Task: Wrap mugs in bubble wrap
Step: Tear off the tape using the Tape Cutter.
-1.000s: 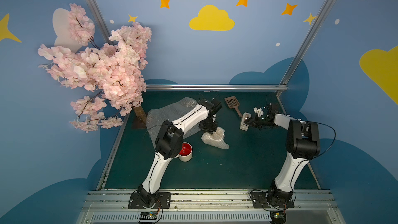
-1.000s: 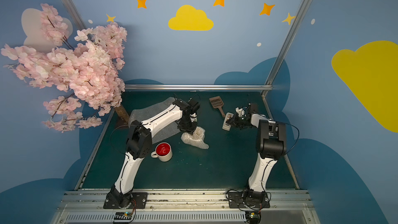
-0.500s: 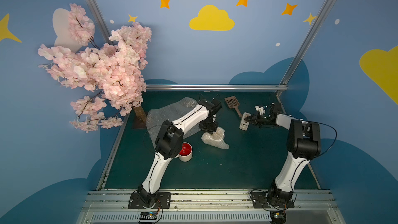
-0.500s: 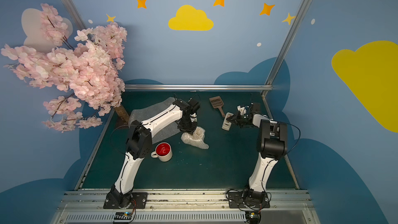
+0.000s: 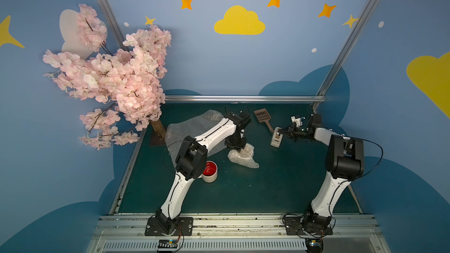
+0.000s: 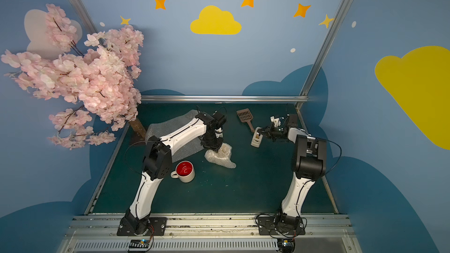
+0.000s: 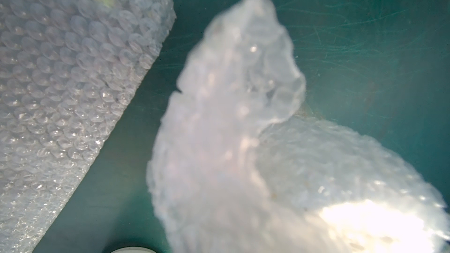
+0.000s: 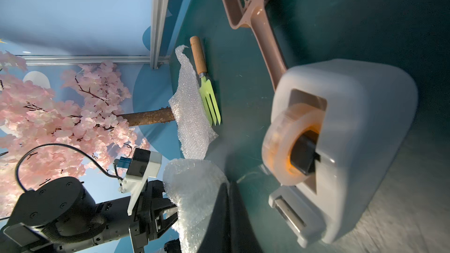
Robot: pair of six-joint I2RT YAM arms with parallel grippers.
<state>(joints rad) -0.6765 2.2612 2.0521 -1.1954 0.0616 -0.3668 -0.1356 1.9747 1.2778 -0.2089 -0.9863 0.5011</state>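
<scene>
**Bubble-wrap station, two arms: one bundle gripped, one mug unwrapped.**

The left fingers [image 5: 239, 147] are closed part-way, from above, on a raised fold of the crumpled bundle [image 5: 243, 158] [image 6: 220, 158], which lies on the green surface [image 5: 243, 195]; what is inside it is hidden. The red mug [image 5: 210, 172] [image 6: 185, 171] is stood upright and bare near the bundle, toward the arm bases, with its handle turned away from it. A flat sheet [image 5: 192, 128] [image 7: 60, 81] is spread just beside the bundle on the tree [image 5: 117, 81] side, with a green fork [image 8: 207, 93] at its far edge. A tape dispenser [image 5: 276, 139] [image 8: 341, 147] is set well apart from the bundle on the opposite side, and a brown scoop [image 5: 262, 117] lies on that same side, farther back. The right fingers [image 5: 280, 131] are pressed fully together, with their tips just beside the dispenser; whether tape is pinched cannot be told.
</scene>
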